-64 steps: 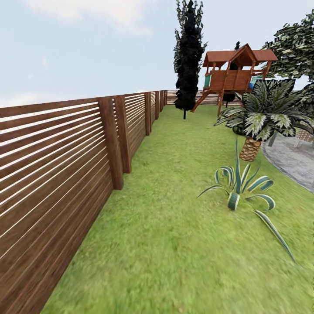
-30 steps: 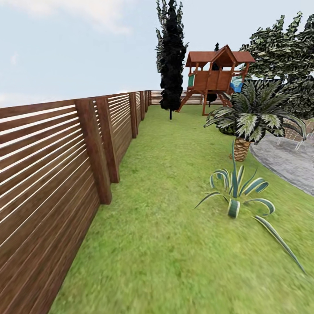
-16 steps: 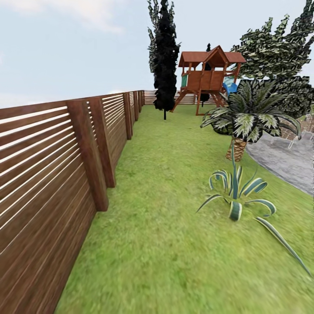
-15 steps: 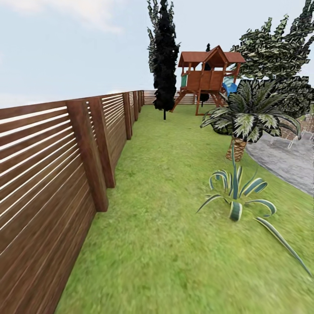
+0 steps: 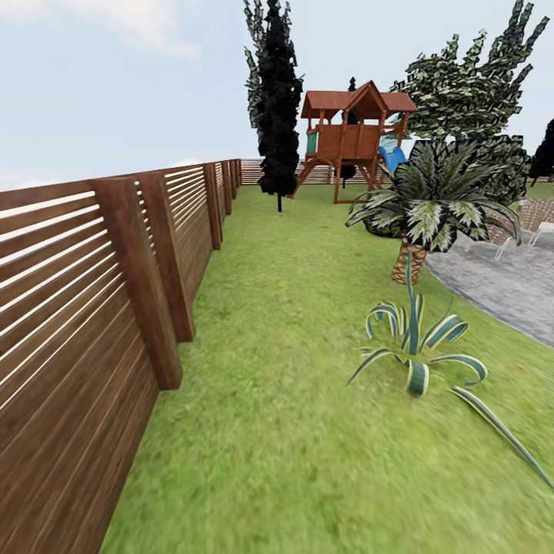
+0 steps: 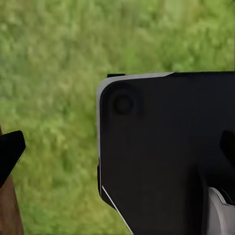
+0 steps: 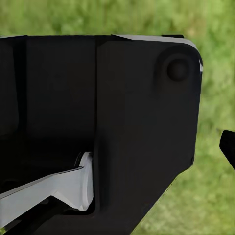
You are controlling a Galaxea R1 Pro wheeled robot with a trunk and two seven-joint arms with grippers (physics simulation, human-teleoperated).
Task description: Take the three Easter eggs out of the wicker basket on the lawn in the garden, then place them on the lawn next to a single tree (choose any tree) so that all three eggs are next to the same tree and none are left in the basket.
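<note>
The Easter eggs and the wicker basket are out of view. The lawn (image 5: 292,323) runs ahead of me through the garden, along a brown slat fence (image 5: 85,308). A tree (image 5: 469,85) with dark, whitish-speckled foliage rises at the far right; a palm hides its trunk. In the left wrist view my left gripper (image 6: 117,149) is open, one dark fingertip (image 6: 10,152) at each side edge, with a black robot panel (image 6: 166,152) and grass behind. My right gripper (image 7: 117,147) shows one fingertip (image 7: 228,147) far out at the edge and holds nothing.
An all-black tree (image 5: 275,100) and a wooden playhouse (image 5: 350,131) stand at the lawn's far end. A palm (image 5: 431,208) and a striped agave (image 5: 415,346) grow on the right, beside a grey paved patio (image 5: 500,285). Open grass lies between fence and agave.
The whole head picture has slid leftward and the fence posts look nearer, so the camera has turned right and moved forward. Nothing in the garden itself has moved.
</note>
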